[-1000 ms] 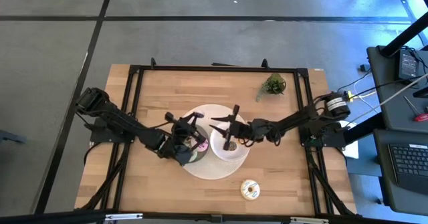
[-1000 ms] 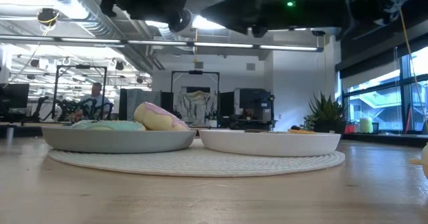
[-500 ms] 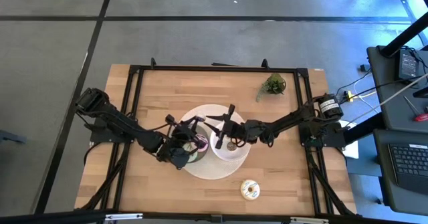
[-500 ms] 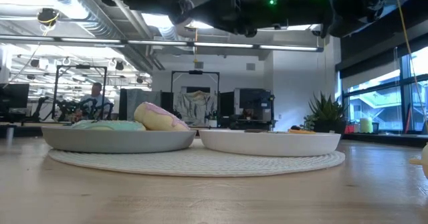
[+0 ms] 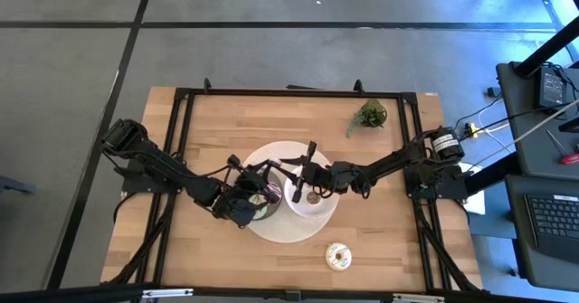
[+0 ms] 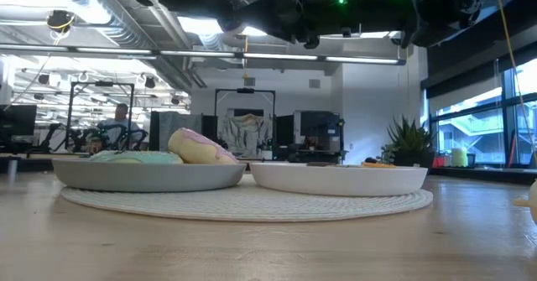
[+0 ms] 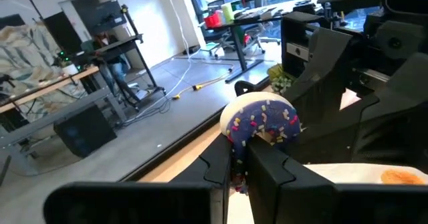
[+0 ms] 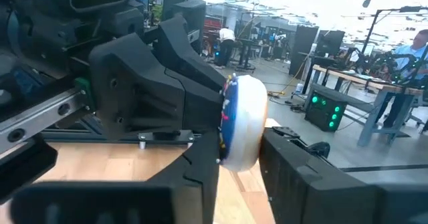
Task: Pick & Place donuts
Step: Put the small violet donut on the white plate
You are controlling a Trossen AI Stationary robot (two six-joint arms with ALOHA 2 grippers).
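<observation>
Sprinkles dot the purple donut [image 7: 262, 120], clenched by its lower edge in the left gripper [image 7: 239, 167] above where the grey plate [image 6: 147, 179] meets the white plate [image 6: 340, 180], the right gripper [image 8: 237, 164] flanking it, its grip impossible to tell, beside the pink donut [image 6: 200, 147] and green donut [image 6: 134, 157] on grey.

Light wooden surface [image 5: 226, 122] bordered by a black frame. A round white woven mat [image 6: 252, 204] lies near its middle and carries two shallow plates set side by side: a grey plate [image 6: 143, 175] and a white plate [image 6: 340, 179]. A small green plant [image 5: 369, 114] stands near the far right corner. A cream donut [image 5: 337, 256] lies alone near the front edge, well apart from the mat.
</observation>
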